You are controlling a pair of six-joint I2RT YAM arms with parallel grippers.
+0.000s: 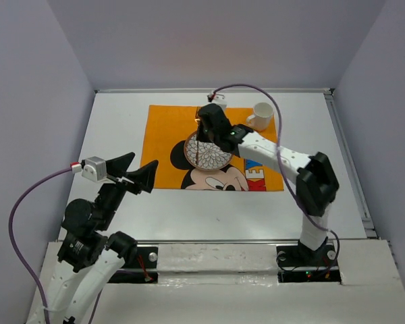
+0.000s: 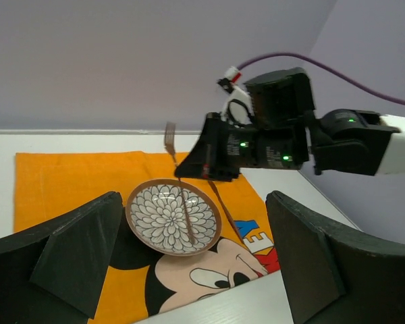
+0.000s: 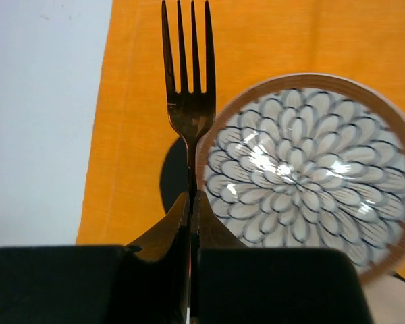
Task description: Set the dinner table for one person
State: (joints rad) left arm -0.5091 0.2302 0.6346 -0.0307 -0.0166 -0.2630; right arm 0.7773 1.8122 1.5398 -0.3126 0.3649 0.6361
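The table (image 1: pixel 115 202) lies below our right gripper (image 3: pixel 191 206), which hangs over the cloth (image 3: pixel 131 101) near the far edge, clamped on a fork (image 3: pixel 190 111) by the plate (image 3: pixel 304 175); our left gripper (image 1: pixel 144 160) gapes wide.

The hand (image 3: pixel 190 206) pinches a fork (image 3: pixel 187 101) over the patterned bowl (image 3: pixel 310 175).

Top overhead; all 3 views apparently share plate (image 2: pixel 173 216).

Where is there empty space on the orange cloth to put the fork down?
The orange strip between the plate and the cloth's left edge is bare; the fork, held in the right pincer, hangs over the plate. White table left of the cloth is bare too. It's crowded by the mug.
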